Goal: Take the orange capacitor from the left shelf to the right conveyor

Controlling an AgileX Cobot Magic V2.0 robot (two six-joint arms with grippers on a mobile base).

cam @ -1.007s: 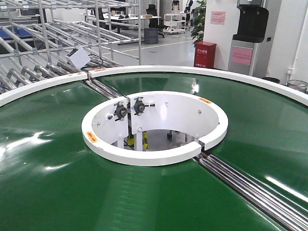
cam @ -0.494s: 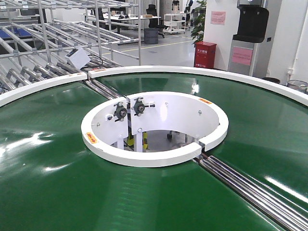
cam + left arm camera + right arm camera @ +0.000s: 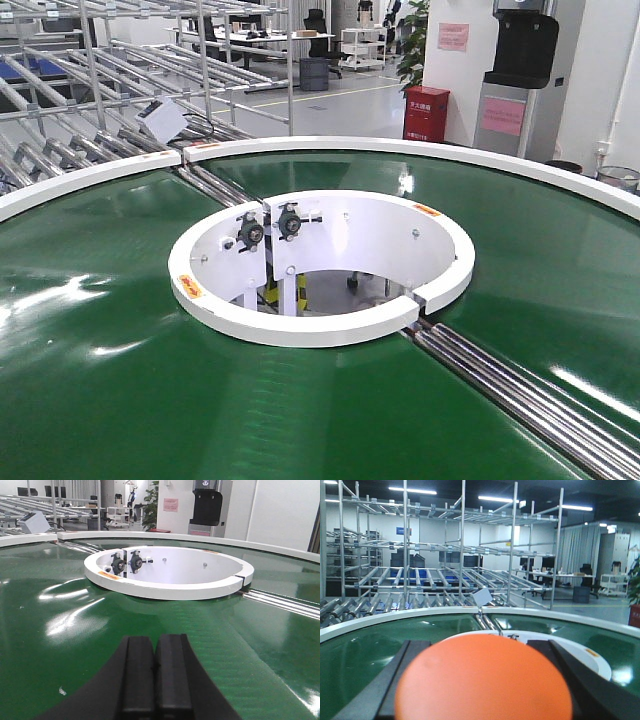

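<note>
orange capacitor (image 3: 484, 682): blurred orange dome; sides and print were hidden.
my right claw (image 3: 487, 700): grasped it.
my left claw (image 3: 155, 677): clenched, empty.

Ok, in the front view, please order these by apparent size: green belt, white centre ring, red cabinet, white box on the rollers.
1. green belt
2. white centre ring
3. red cabinet and white box: these look about alike. Both are far from the camera, so I do not rank them.
</note>
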